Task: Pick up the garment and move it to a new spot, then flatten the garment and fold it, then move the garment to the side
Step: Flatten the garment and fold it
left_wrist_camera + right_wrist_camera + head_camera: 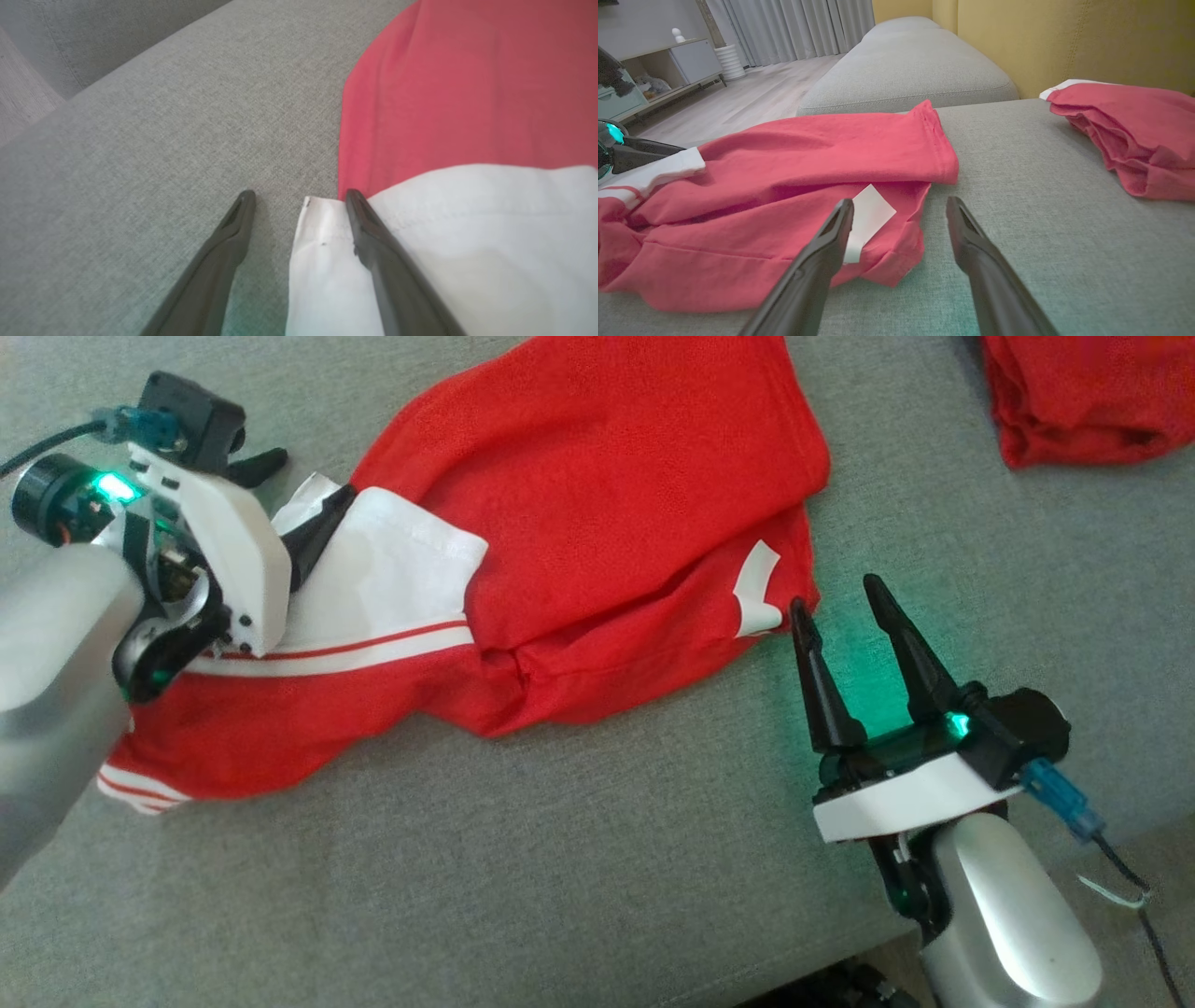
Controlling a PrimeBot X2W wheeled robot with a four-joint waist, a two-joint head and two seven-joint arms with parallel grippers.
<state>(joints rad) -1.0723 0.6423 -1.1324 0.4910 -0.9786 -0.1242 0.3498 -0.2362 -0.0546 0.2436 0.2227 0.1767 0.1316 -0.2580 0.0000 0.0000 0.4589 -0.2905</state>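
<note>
The garment (597, 504) lies crumpled on the grey woven sofa cushion (560, 859), a fine red mesh folded loosely over itself. It has a smooth white panel (392, 569) edged by a thin red stripe at its left end, and a small white patch (756, 593) by its right corner. Its hems are stitched and doubled, and the right corner curls up a little. The left claw (289, 504) stands spread wide at the white panel. One dark finger is over the cloth and the other over bare cushion, with the panel's corner (317, 224) between them, gripping nothing. The right claw (836, 597) is likewise released, its left fingertip just beside the white patch and its right one above plain upholstery. A second folded red garment (1083, 401) sits well apart by the yellow backrest (1017, 37). Bare cushion stretches between the two garments and toward the sofa's front edge.
</note>
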